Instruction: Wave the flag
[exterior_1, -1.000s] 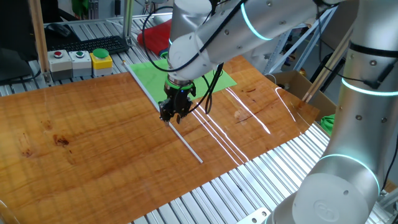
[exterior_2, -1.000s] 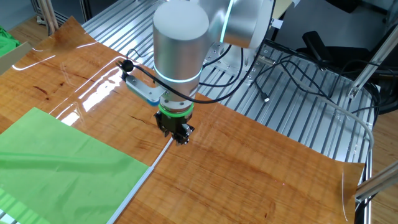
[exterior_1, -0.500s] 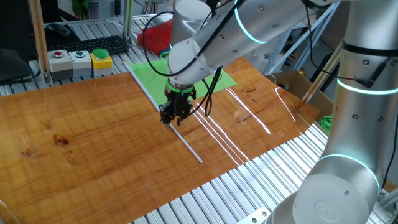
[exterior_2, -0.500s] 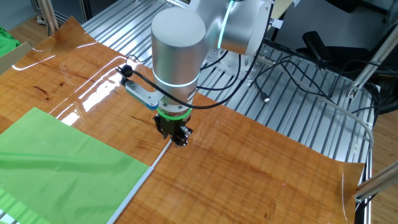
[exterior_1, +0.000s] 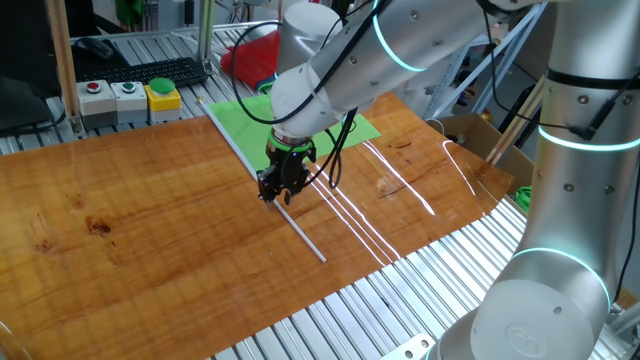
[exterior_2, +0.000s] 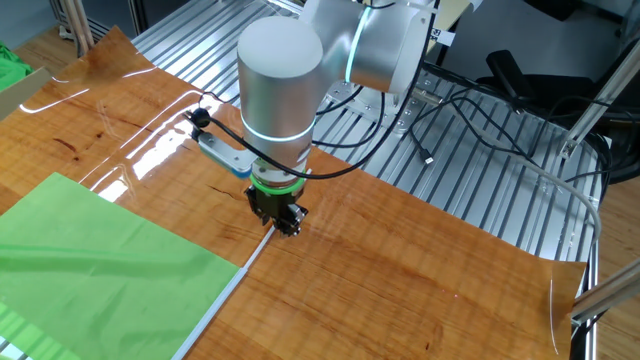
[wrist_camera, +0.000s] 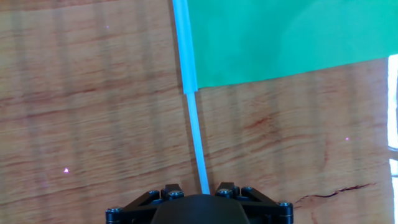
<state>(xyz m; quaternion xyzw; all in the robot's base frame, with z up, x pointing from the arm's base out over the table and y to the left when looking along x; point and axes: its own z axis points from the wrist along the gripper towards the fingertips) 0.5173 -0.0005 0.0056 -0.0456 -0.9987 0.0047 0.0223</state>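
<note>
The flag lies flat on the wooden table (exterior_1: 120, 220). Its bright green sheet (exterior_1: 238, 118) is at the far side and its thin pale rod (exterior_1: 305, 240) runs toward the near edge. My gripper (exterior_1: 277, 193) points down at the rod's middle, low over the table, with a finger on either side of the rod. In the other fixed view the gripper (exterior_2: 284, 226) stands over the rod (exterior_2: 225, 290) just beyond the sheet (exterior_2: 100, 260). In the hand view the rod (wrist_camera: 193, 124) runs between the spread finger bases; the fingertips are hidden. The jaws look open.
A button box (exterior_1: 130, 97), a keyboard (exterior_1: 160, 70) and a red cloth bundle (exterior_1: 250, 55) sit behind the table. A cardboard box (exterior_1: 480, 130) and a small bunched green cloth (exterior_1: 525, 195) are at the right. Cables (exterior_2: 470, 110) lie on the metal slats.
The gripper has come down slightly over the same spot on the rod. The flag and rod have not moved.
</note>
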